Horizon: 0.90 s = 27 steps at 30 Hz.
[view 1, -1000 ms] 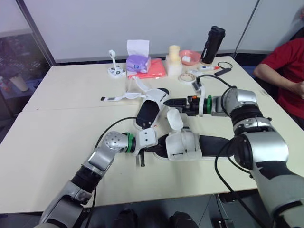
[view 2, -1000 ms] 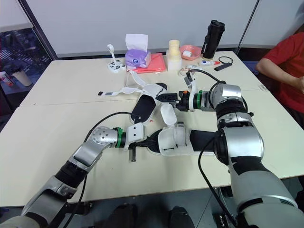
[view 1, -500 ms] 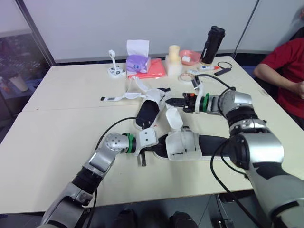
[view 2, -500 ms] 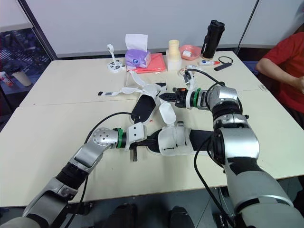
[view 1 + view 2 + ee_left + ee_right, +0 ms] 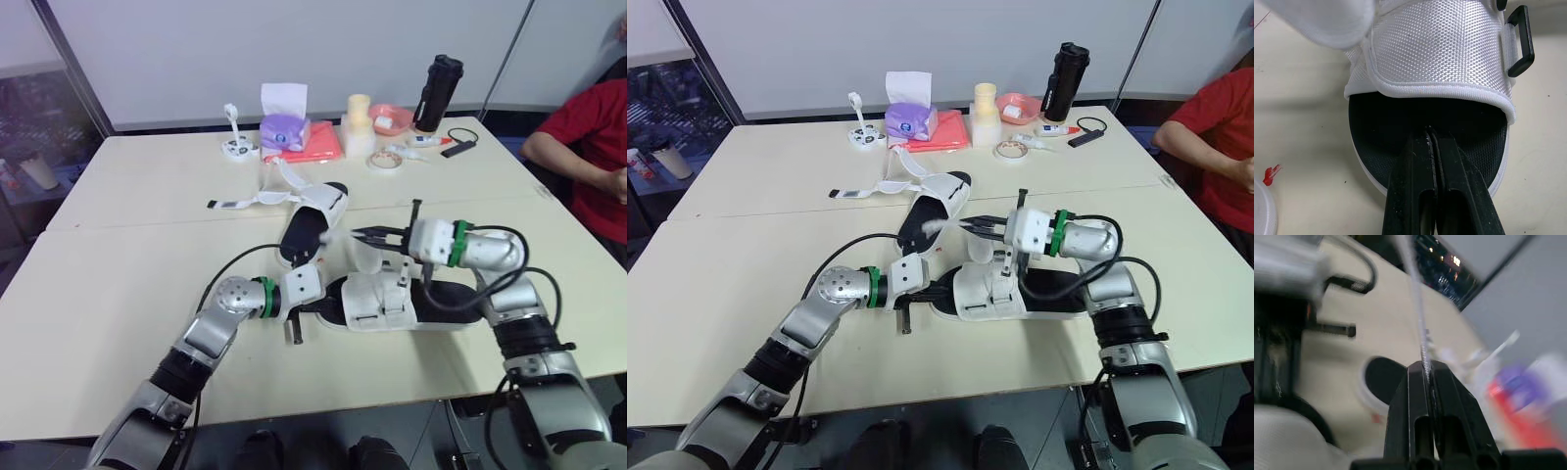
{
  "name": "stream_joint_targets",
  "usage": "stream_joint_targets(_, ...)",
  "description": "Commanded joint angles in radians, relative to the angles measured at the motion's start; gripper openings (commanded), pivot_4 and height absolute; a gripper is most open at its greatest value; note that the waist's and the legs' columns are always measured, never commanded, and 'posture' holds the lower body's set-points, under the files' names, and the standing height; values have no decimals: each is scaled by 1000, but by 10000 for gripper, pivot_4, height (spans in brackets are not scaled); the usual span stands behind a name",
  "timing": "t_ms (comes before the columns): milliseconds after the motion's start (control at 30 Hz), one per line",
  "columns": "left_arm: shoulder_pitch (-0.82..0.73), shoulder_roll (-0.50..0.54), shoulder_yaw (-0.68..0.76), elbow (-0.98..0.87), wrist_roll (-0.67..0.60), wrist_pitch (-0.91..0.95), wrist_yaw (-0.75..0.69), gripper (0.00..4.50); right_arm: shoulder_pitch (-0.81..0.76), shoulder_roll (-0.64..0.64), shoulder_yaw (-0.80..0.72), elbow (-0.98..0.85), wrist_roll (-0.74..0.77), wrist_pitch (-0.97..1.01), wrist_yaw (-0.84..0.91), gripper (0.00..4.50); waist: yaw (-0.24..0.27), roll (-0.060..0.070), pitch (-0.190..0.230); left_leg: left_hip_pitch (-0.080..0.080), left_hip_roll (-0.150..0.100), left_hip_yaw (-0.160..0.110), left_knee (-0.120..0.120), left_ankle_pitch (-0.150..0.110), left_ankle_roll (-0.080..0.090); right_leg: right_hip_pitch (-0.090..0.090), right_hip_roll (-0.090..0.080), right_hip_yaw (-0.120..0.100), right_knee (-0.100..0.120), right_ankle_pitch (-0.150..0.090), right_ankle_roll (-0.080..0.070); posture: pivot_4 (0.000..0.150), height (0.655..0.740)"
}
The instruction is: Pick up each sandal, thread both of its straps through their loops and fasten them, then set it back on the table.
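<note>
Left pincer (image 5: 1429,133): clenching, both black fingers pressed together on the toe rim of the near sandal's black footbed.
Near sandal (image 5: 402,299): lying flat on the table (image 5: 118,284), with the toe at the left pincer's tips and the heel stretching away from them beneath the right forearm. White woven upper sitting just past the left pincer's tips.
Black loop (image 5: 1520,41): projecting from the side edge of the white upper, ahead of the left pincer's tips and off to one side.
Right pincer (image 5: 1425,366): grasping a white strap, fingers closed with the strap edge-on between them. Hovering over the forepart of the near sandal, tips pointing toward the robot's left.
White strap (image 5: 1418,308): running out from between the right pincer's tips and away from them; appearing only as a pale blur at those tips from the head camera.
Far sandal (image 5: 312,217): lying on the table just beyond the right pincer's tips, on the side away from the robot, touching neither pincer.
Loose straps (image 5: 240,203): trailing flat from the far sandal, away from both pincers toward the robot's left.
Back row: purple tissue box (image 5: 284,129), tape roll (image 5: 384,160), pink bowl (image 5: 392,117) and black bottle (image 5: 438,91), all standing well beyond both pincers.
Person: sitting past the outer side of the right arm, red sleeve (image 5: 588,137) well apart from the right pincer.
</note>
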Motion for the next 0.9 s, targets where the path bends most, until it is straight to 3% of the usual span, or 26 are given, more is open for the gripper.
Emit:
stream_joint_targets(33, 22, -4, -51, 52, 28, 22, -22, 0, -14, -24, 4, 60, -35, -206, -70, 559, 0, 0, 0, 0, 0, 0, 0, 0, 0, 0, 0, 0, 0, 0, 0, 1500, 7400)
stream_joint_targets(100, 21, -9, -53, 57, 28, 21, -24, 0, -21, -31, 9, 89, -53, -263, -111, 559, 1, 0, 0, 0, 0, 0, 0, 0, 0, 0, 0, 0, 0, 0, 0, 1500, 7400)
stream_joint_targets(200, 18, -15, -57, 63, 30, 18, -27, 0, -26, -56, 29, 120, -91, -309, -147, 8431, 4, 0, 0, 1, 0, 0, 0, 0, 0, 1, 0, 0, 0, 0, 0, 1500, 7400)
stream_joint_targets(433, 17, -17, -55, 70, 30, 12, -34, 0, -12, -124, 48, 172, -144, -346, -235, 42680, 6, 0, 0, 1, -1, -1, 0, 0, 0, 3, -1, 0, 0, 0, 0, 1500, 7400)
stream_joint_targets(567, 19, -19, -52, 69, 29, 12, -33, 0, -6, -217, 16, 216, -238, -261, -324, 43948, 9, 0, 0, 1, -1, -1, 1, 0, 0, 3, -1, 0, 0, 0, 0, 1500, 7400)
stream_joint_targets(667, 22, -23, -52, 66, 28, 13, -31, 0, 17, -265, -18, 213, -214, -115, -363, 43948, 11, 0, 0, 1, -1, 0, 1, 0, 0, 3, -1, 0, 0, 0, 0, 1500, 7400)
stream_joint_targets(733, 23, -26, -53, 67, 27, 12, -30, 0, 69, -280, -53, 138, -100, 79, -312, 43948, 12, 0, 0, 2, -1, 0, 0, 0, 0, 3, -1, 0, 0, 0, 0, 1500, 7400)
stream_joint_targets(900, 22, -34, -55, 76, 27, 4, -36, 0, 264, -308, -132, -292, 245, 635, -195, 43948, 17, 1, -1, 1, -1, -1, 0, 0, 0, 4, -1, 1, -1, 0, 0, 1500, 7400)
